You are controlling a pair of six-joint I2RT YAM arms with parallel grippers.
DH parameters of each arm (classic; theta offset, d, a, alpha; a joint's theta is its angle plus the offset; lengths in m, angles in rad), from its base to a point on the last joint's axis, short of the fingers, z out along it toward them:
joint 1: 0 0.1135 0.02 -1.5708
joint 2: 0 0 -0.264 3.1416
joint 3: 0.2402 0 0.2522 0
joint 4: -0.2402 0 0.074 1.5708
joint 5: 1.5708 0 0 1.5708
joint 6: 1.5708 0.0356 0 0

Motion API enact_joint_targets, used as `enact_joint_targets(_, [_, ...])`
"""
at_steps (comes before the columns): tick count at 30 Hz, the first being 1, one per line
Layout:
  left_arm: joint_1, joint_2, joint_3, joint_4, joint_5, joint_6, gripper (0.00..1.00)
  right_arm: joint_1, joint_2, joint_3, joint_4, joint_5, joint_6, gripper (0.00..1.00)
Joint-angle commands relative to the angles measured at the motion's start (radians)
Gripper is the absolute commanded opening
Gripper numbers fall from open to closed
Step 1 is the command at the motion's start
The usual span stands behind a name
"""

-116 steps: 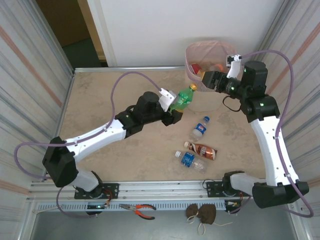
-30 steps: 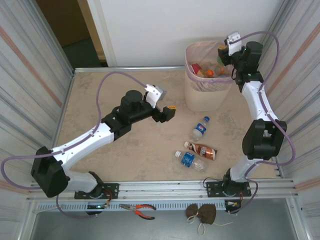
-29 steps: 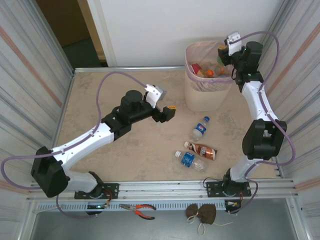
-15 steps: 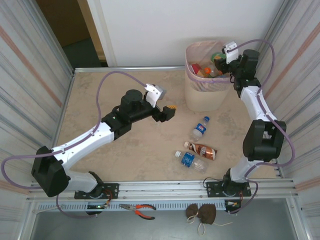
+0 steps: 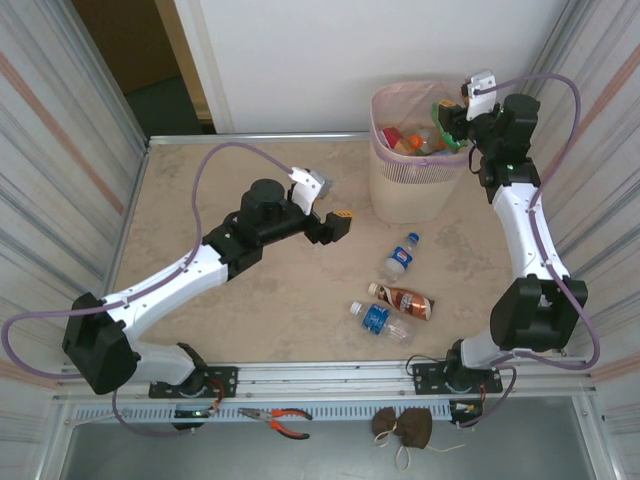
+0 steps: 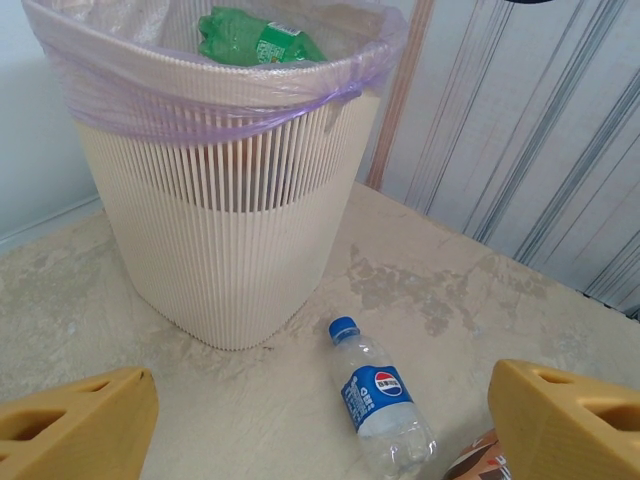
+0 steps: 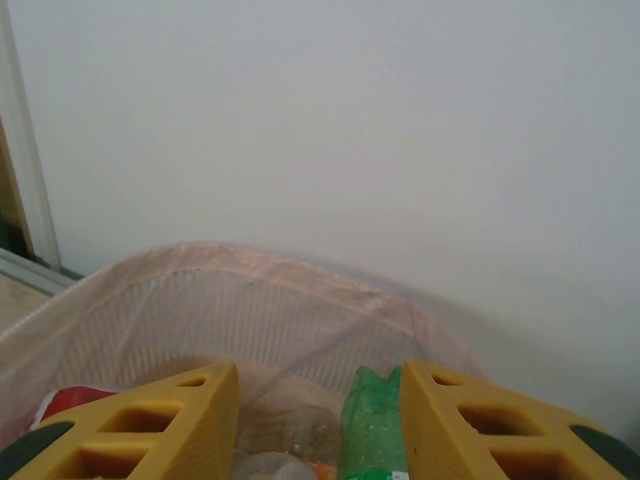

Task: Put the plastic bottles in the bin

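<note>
The beige bin [image 5: 405, 195] with its pink liner stands at the back right and holds several bottles. My right gripper [image 5: 448, 122] hangs over its right rim. In the right wrist view the right gripper [image 7: 318, 375] is open, and a green bottle [image 7: 372, 430] lies below, beside the right finger. My left gripper [image 5: 330, 208] hovers open and empty left of the bin. Between its fingers the left gripper [image 6: 322, 385] frames a clear blue-label bottle [image 6: 382, 398] lying on the table. A brown bottle [image 5: 402, 300] and another blue-label bottle [image 5: 380, 320] lie nearer the front.
Red-handled pliers [image 5: 280, 420] and a brown pouch [image 5: 403, 428] rest on the front rail. Striped curtains close in both sides and a white wall stands behind the bin. The beige bin wall [image 6: 220, 240] rises close ahead of the left gripper.
The green bottle that my left gripper held in the earliest frame is gone from it. Over the last second the right wrist shifted rightward over the bin's rim. The left arm stayed still.
</note>
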Motion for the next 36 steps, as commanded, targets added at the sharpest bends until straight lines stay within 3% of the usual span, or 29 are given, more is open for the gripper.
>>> enact_joint_targets(1, [0.006,-0.025,0.016,-0.003,0.015,-0.011,0.85,0.005,-0.013,0.053,-0.087,0.035,0.106,0.42])
enact_joint_targets(13, [0.006,0.032,0.04,-0.099,0.062,0.004,0.83,0.013,-0.106,0.101,-0.426,0.141,0.423,0.39])
enact_joint_targets(24, [0.007,0.029,0.013,-0.102,0.064,0.002,0.82,0.062,-0.311,-0.026,-0.71,0.164,0.612,0.41])
enact_joint_targets(30, [0.011,0.001,-0.003,-0.112,0.052,0.005,0.82,0.192,-0.375,-0.111,-0.844,0.215,0.625,0.41])
enact_joint_targets(36, [0.066,-0.053,-0.039,-0.144,0.079,-0.041,0.82,0.414,-0.374,-0.178,-0.927,0.262,0.516,0.42])
